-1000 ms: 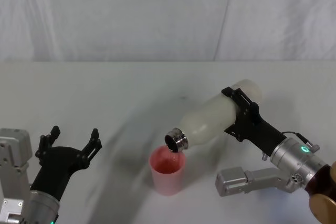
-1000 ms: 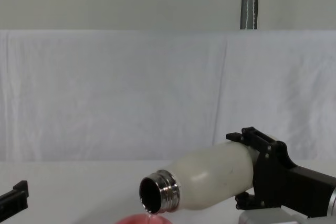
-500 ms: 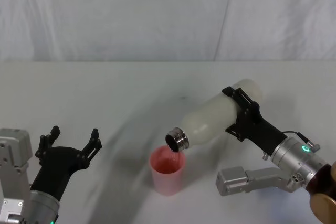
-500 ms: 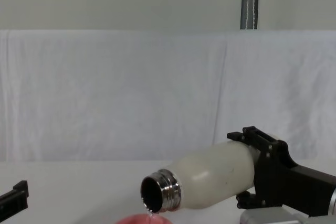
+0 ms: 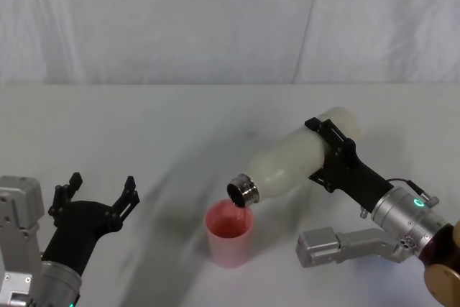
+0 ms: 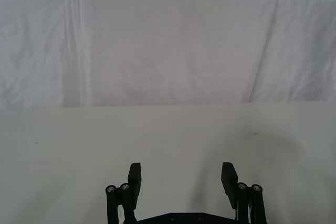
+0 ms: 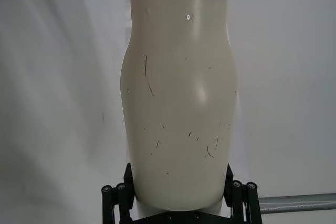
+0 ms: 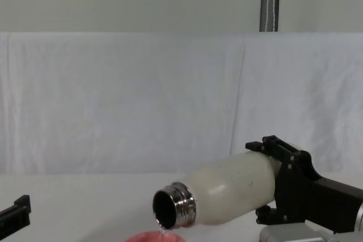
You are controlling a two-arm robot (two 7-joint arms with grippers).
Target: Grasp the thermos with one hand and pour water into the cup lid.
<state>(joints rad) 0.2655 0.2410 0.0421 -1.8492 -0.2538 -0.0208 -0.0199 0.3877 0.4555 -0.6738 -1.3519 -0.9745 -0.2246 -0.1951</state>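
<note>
My right gripper (image 5: 332,154) is clamped on the thermos (image 5: 291,163), tilted with its neck directly above the cup lid; a thin stream seems to fall. My left gripper (image 5: 97,193), fingers apart, idles well left of the cup lid.

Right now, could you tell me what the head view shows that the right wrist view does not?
Head view alone: the whole cup lid standing on the table below the tilted neck, and the left gripper open, parked near the robot's left. Right wrist view alone: fine scratches on the thermos body. Both: the right gripper clamped around the thermos's base end, and its silver neck at the pink rim.
</note>
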